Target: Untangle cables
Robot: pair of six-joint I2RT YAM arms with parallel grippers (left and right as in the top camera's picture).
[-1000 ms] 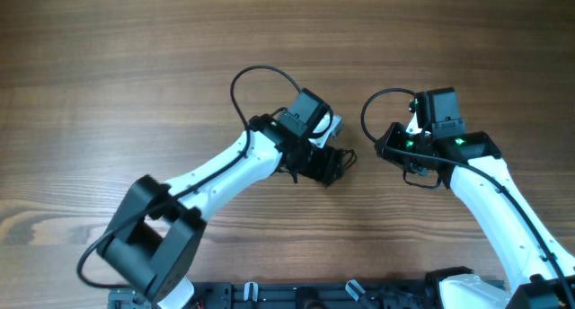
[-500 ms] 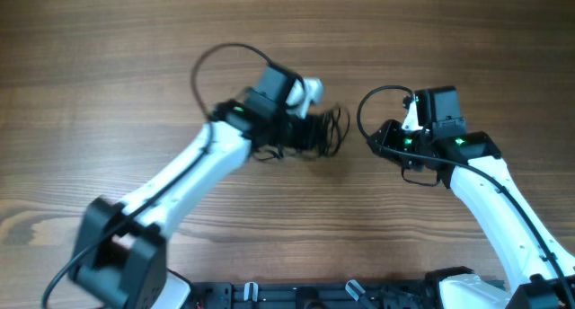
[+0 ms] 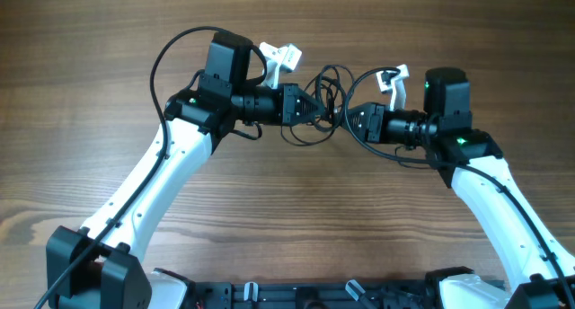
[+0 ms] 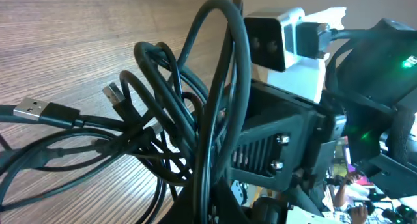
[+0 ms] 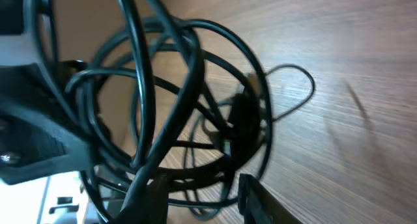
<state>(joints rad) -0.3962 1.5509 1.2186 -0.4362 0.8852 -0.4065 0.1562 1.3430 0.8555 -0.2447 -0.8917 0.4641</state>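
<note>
From overhead, the left tool [image 3: 304, 107] pinches the cables [image 3: 325, 86], a knotted bunch hanging between it and the right tool [image 3: 353, 120], over the counter [image 3: 90, 39]; no container is in sight. The left wrist view shows loops fanning from its closed tip, with two plugs [image 4: 29, 110] trailing. The right wrist view shows fingers [image 5: 253, 196] parted among strands, gripping nothing. The step looks like the second grasp: pinch one loop, then draw the tools apart.

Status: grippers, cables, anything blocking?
Left gripper shut on tangled bundle of thin black cords. Right gripper open, astride its loops. Nothing else in the way.
</note>
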